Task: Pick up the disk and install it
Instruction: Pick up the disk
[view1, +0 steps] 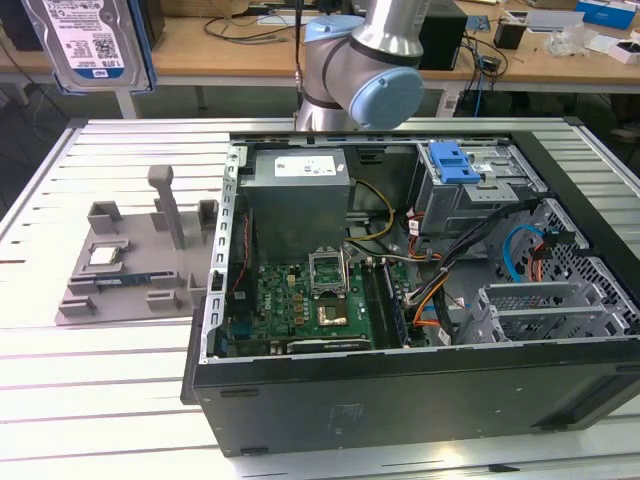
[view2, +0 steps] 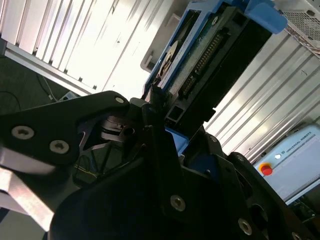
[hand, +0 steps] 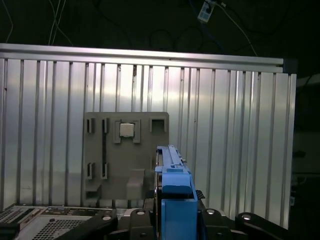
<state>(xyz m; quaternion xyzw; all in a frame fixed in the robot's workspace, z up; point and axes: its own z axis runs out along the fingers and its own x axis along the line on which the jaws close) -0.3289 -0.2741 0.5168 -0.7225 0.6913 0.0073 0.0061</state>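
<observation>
Ribbed aluminium table (view1: 100, 400) carries an open computer case (view1: 400, 400) lying on its side nearest the exterior camera, its green motherboard (view1: 300, 300) exposed, with a grey power supply (view1: 298, 190) behind it. A drive cage (view1: 480, 185) with a blue tab on top sits toward the exterior view's right.

Just beside the case, on the exterior view's left, a grey moulded fixture (view1: 120, 280) rests flat on the table with a small square processor chip (view1: 103, 255) seated in one of its pockets. The first wrist view looks straight down on the same fixture (hand: 125, 150) and chip (hand: 126, 129).

The disk (view1: 85, 40) hangs in the air well above the table at the upper left of the exterior view, label facing the camera, blue caddy frame along its edge. In the second wrist view the gripper (view2: 172, 120) is clamped on the disk (view2: 200, 55), black fingers (view2: 152, 102) pressed against its sides. The first wrist view shows the disk (hand: 176, 195) edge-on in the foreground.

Behind the case stands the robot arm (view1: 370, 60), and beyond it wooden workbenches (view1: 250, 50) strewn with cables and boxes.
</observation>
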